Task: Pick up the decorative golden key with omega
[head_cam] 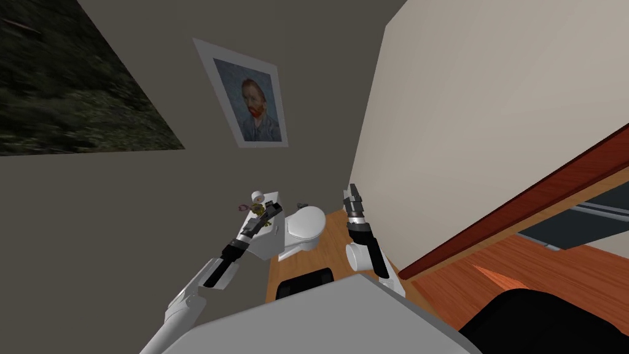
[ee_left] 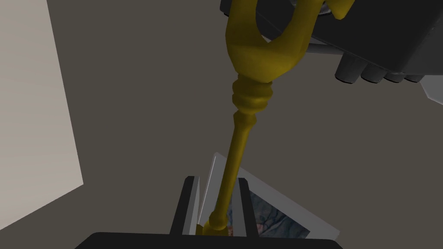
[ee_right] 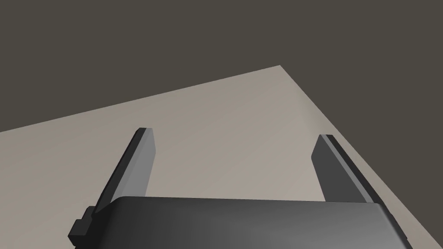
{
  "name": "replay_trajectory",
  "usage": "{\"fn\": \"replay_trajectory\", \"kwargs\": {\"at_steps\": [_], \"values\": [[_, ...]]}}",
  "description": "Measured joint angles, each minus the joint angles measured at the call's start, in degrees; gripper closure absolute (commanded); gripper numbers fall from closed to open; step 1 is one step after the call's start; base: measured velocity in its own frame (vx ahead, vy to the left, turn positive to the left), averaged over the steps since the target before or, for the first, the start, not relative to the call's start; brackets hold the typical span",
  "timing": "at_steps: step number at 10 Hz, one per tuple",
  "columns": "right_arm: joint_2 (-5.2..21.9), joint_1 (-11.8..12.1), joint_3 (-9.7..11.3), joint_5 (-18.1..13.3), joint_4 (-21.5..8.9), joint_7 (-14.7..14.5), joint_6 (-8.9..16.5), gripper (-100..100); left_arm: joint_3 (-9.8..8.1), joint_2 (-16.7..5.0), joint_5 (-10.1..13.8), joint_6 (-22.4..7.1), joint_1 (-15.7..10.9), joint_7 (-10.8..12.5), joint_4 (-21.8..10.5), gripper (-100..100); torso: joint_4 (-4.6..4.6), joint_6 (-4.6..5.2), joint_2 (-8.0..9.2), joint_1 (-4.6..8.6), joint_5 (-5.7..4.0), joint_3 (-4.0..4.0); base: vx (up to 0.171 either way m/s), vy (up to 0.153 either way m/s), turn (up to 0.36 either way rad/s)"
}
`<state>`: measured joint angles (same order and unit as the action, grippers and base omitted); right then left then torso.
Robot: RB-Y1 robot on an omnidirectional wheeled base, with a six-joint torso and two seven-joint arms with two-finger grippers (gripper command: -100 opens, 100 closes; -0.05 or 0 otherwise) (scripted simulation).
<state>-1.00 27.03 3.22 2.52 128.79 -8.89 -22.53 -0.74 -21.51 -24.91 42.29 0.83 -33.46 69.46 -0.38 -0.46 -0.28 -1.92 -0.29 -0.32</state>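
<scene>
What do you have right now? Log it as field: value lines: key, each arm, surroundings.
key: golden key, held by its shaft, bow end farthest out
left gripper: jaws shut on the key, by the white toilet
right gripper: jaws open, holding nothing, beside the pale wall
wall ahead: framed portrait

Dim, flat light, hardly a shadow; walls (head_cam: 92,233) splay cornerward in head view; soft sheen on golden key (ee_left: 253,97).
</scene>
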Motion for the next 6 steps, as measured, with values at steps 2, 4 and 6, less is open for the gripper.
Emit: {"fn": "replay_trajectory", "kwargs": {"at_steps": [2,4,6], "values": [[0.0,-0.01,0.01,0.0,0.0,0.0,0.0,0,-1.34,-0.18,-0.25,0.55,2.48,0.07,1.64,100,-0.11,0.02,0.01,-0.02,0.07,-0.04,0.046,-0.035,-0.147],[0.0,0.0,0.0,0.0,0.0,0.0,0.0,0,-2.29,-1.08,-0.38,0.62,5.79,1.05,4.61,100,-0.14,-0.06,0.02,-0.07,0.09,-0.06,0.047,-0.033,-0.066],[0.0,0.0,0.0,0.0,0.0,0.0,0.0,0,-4.25,-1.77,-0.83,0.81,10.55,1.87,9.43,100,-0.12,-0.01,-0.07,0.03,0.05,-0.09,0.05,-0.025,-0.057]]}}
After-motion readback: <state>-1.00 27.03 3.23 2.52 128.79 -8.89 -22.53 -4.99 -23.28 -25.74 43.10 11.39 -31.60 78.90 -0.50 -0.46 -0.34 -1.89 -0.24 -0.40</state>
